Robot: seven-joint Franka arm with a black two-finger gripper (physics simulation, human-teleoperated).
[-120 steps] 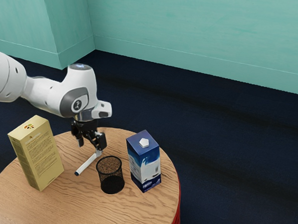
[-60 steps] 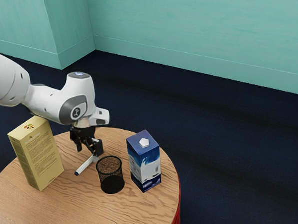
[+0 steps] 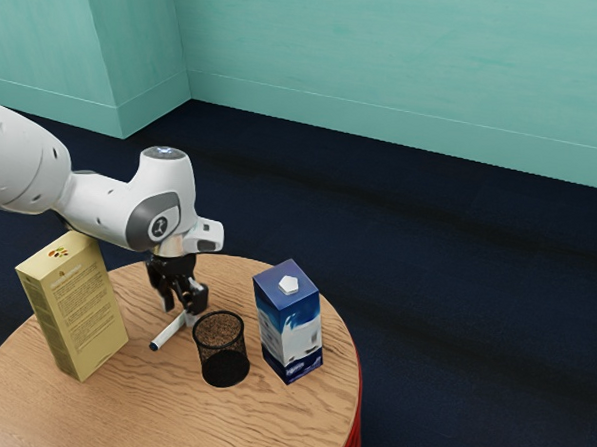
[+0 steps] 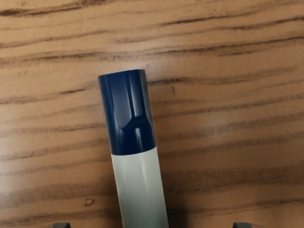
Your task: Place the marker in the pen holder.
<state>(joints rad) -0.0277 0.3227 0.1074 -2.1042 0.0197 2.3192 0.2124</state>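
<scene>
My gripper (image 3: 181, 309) is low over the table, its fingers open around the far part of the white marker (image 3: 169, 333). The marker lies on the wood, its dark blue end away from my hand. In the wrist view both fingertips of my gripper (image 4: 152, 225) peek in at the lower edge, wide apart, with bare space on each side of the marker (image 4: 140, 190). The black mesh pen holder (image 3: 222, 358) stands upright beside the marker, towards the exterior view's right, with its mouth upward.
A tall yellow box (image 3: 76, 312) stands on the round wooden table (image 3: 149, 406) at the exterior view's left. Just past the pen holder, at the exterior view's right, is a blue and white carton (image 3: 290, 328).
My hand has come down around the marker, then shifted slightly towards the exterior view's right. The fingers look somewhat nearer each other. The marker and pen holder have stayed put.
</scene>
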